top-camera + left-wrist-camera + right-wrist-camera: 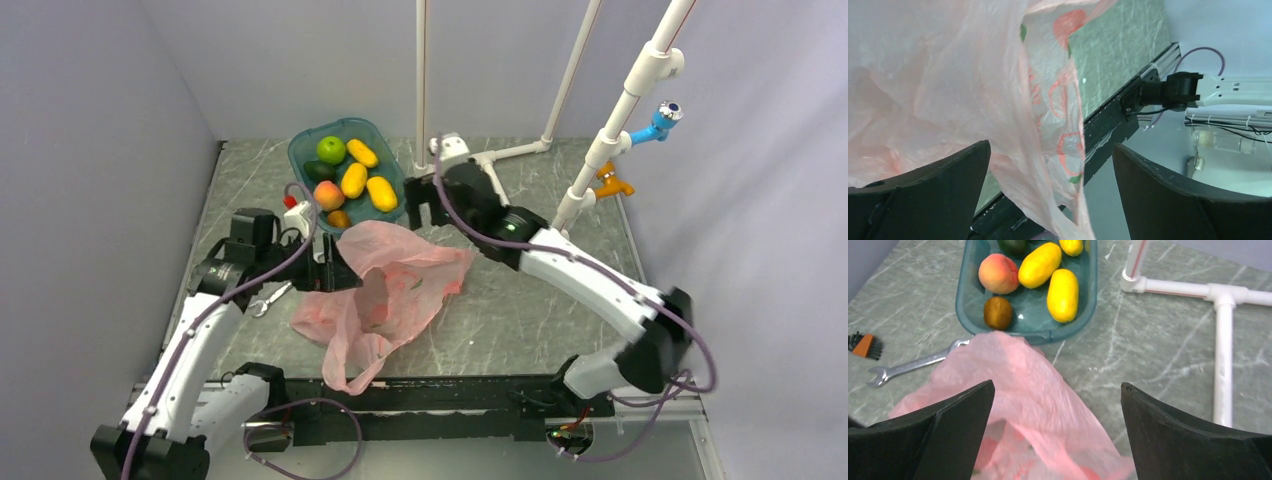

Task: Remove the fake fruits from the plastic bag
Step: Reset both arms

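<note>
the left gripper (1049, 150), spread wide, hovered above the limp, slippery pink plastic bag (385, 290), likely best pinched at a bunched edge; the right gripper (1057, 387) hovered released above it, the light fake fruits (1063, 295) in the teal tray (964, 300) just beyond.

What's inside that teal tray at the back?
In the teal tray: a green apple, a dark avocado, a peach, three yellow fruits and a small brownish one. The pink bag overlaps its near rim, hiding that edge.
</note>
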You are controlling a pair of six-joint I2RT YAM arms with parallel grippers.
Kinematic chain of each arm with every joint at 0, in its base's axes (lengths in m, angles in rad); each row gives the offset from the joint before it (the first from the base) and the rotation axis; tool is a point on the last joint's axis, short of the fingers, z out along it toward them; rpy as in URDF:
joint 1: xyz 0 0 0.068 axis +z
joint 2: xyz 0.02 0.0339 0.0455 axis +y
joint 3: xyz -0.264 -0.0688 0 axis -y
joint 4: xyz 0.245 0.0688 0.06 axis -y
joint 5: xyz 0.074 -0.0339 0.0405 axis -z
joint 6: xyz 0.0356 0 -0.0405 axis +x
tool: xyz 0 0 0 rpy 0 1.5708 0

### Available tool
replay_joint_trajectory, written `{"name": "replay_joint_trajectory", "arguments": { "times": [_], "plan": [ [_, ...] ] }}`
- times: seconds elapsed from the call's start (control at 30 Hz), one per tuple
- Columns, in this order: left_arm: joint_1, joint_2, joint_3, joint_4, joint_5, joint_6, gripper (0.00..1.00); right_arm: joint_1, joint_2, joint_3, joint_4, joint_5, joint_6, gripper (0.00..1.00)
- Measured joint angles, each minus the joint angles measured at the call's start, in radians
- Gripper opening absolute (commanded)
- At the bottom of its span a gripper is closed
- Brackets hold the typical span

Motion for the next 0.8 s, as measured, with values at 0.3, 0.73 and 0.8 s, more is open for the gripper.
{"name": "replay_joint_trajectory", "arguments": {
  "times": [0.3,0.73,0.8],
  "plan": [
    [-0.001,-0.121,0.311,-0.14,-0.089,0.062,0.99,-0.005,-0.388,-0.184,-0.13,0.019,0.003,1.0],
    [-0.001,-0.372,0.659,-0.194,-0.425,0.018,0.99,-0.005,-0.851,-0.148,-0.282,0.13,-0.027,1.0],
    [-0.001,-0.417,0.689,-0.179,-0.476,0.017,0.99,-0.005,-0.898,-0.111,-0.286,0.151,-0.034,1.0]
  ]
}}
